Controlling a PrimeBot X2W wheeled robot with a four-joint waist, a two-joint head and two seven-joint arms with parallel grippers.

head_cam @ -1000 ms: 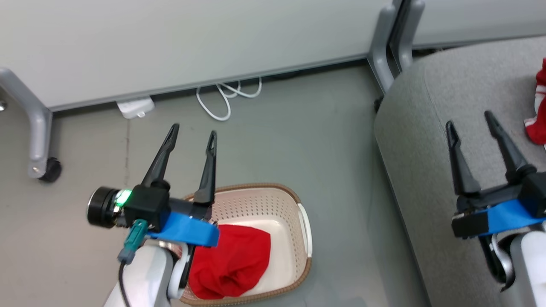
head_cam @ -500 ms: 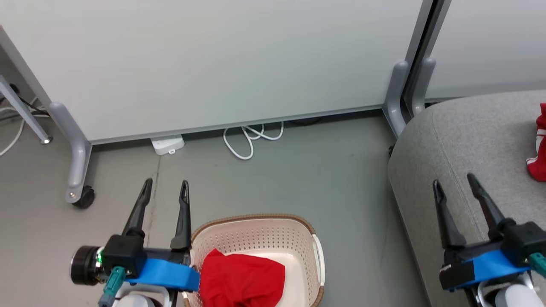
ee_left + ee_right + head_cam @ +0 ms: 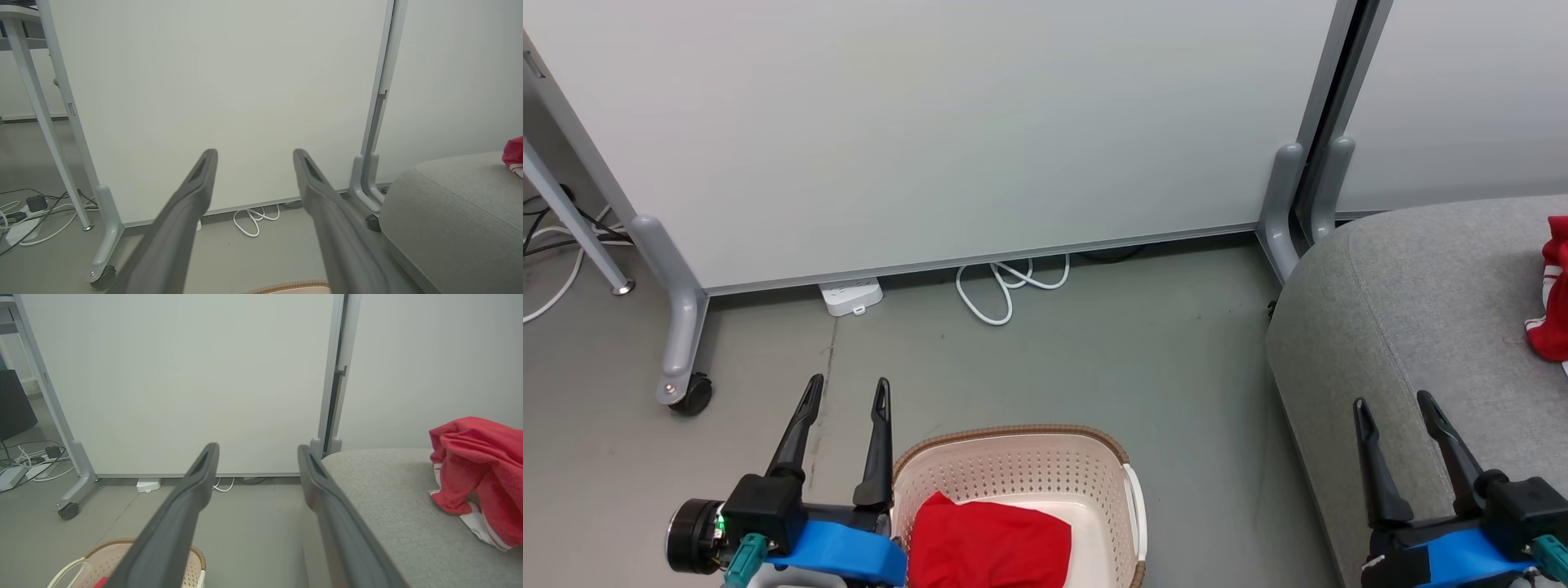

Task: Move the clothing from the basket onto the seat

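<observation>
A red garment (image 3: pixel 992 545) lies bunched in the cream perforated basket (image 3: pixel 1094 482) at the bottom of the head view. My left gripper (image 3: pixel 847 392) hovers open and empty just left of the basket's rim, fingers pointing at the wall panel. A second piece of red clothing (image 3: pixel 480 473) with white stripes rests on the grey seat (image 3: pixel 1405 318) at the right. My right gripper (image 3: pixel 1392 404) is open and empty over the seat's near left part, well short of that garment. The basket's corner (image 3: pixel 122 559) shows low in the right wrist view.
A white wall panel (image 3: pixel 931 122) on grey castor legs (image 3: pixel 682 359) stands behind the floor. A white power strip (image 3: pixel 851 296) and coiled cable (image 3: pixel 1005 286) lie at its base. More cables (image 3: pixel 24 208) trail at the far left. Grey posts (image 3: pixel 1298 196) stand by the seat.
The whole head view has shifted as the camera tilted up, pushing basket and grippers lower in frame. Both grippers stay open and empty; the garments lie as before.
</observation>
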